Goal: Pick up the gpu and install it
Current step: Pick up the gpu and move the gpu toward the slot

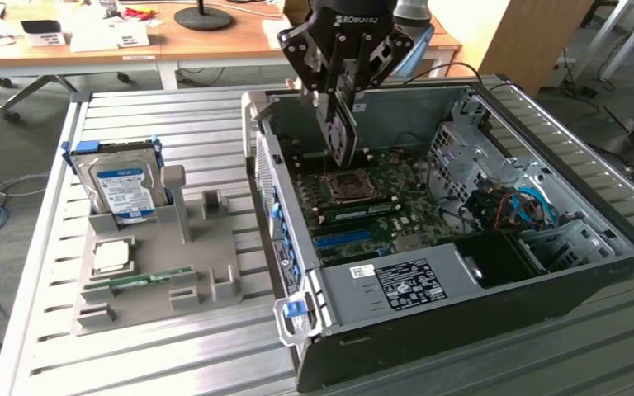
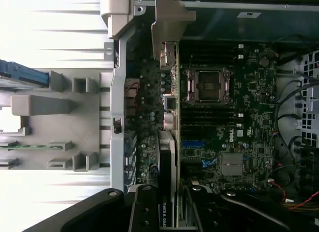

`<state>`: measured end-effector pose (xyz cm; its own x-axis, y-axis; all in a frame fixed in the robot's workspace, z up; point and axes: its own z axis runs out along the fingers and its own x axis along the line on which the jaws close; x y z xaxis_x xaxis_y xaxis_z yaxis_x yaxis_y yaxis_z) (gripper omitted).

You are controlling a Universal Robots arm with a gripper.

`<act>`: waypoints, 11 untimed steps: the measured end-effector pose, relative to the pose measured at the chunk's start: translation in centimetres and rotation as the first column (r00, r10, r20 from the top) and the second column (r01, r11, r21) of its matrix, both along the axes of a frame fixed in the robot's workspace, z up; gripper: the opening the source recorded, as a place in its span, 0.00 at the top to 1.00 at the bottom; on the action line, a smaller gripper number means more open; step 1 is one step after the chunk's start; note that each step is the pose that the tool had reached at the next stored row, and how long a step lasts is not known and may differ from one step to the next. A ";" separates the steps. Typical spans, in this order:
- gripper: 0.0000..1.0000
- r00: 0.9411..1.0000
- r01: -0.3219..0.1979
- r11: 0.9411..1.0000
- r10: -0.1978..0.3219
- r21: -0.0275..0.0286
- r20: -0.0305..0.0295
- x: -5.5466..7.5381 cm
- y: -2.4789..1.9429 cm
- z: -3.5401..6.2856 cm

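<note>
Pincer [image 1: 337, 103] pinching the gpu [image 1: 345, 144] over the case [image 1: 461, 330] on slatted table [image 1: 163, 107] (desks [image 1: 207, 45] behind).

Ribbed bare-metal table [image 1: 163, 115], matt grey plastic holder [image 1: 152, 247], green-board gpu [image 1: 342, 136] (dull metal bracket [image 2: 168, 20])

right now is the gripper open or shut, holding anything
gripper: shut on the graphics card, held upright over the motherboard
</note>
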<state>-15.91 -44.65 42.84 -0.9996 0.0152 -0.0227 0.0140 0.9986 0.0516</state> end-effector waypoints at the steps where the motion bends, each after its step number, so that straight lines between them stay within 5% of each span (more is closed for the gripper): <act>1: 0.73 1.000 0.000 1.000 0.000 0.000 0.000 0.2 0.00 0.00; 11: 0.73 1.000 0.000 1.000 0.000 0.000 0.000 2.0 0.00 0.00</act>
<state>-13.92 -44.65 42.84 -0.9996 0.0151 -0.0226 0.0139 0.9986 0.0516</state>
